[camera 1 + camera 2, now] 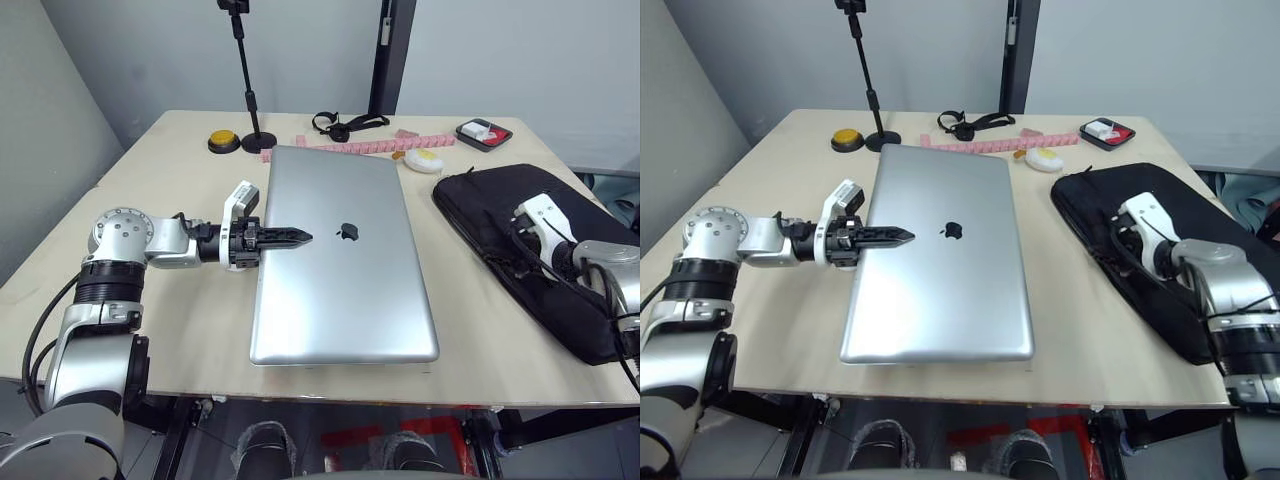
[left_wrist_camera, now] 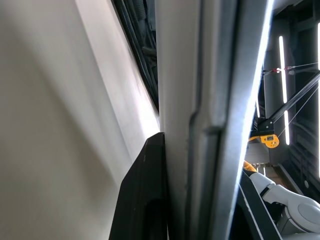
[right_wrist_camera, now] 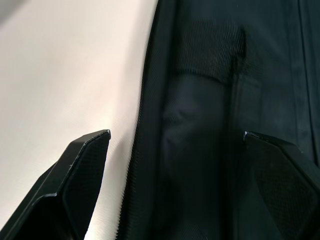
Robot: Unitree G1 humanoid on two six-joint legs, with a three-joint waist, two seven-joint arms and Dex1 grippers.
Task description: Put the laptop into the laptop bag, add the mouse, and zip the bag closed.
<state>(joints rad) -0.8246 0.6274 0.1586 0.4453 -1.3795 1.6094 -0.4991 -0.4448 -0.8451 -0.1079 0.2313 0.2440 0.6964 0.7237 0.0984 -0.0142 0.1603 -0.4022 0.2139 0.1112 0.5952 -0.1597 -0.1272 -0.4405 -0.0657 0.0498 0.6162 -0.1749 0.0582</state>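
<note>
laptop (image 1: pixel 340 260) held up off the table, silver lid shut, dark centre logo.

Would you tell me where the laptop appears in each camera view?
Left eye view: the laptop is held above mid-table.
Right eye view: likewise, left of centre.
Left wrist view: its edge, between the fingers.
Right wrist view: the laptop bag and table.
Shared landmark: the left gripper clamping its left edge.
</note>
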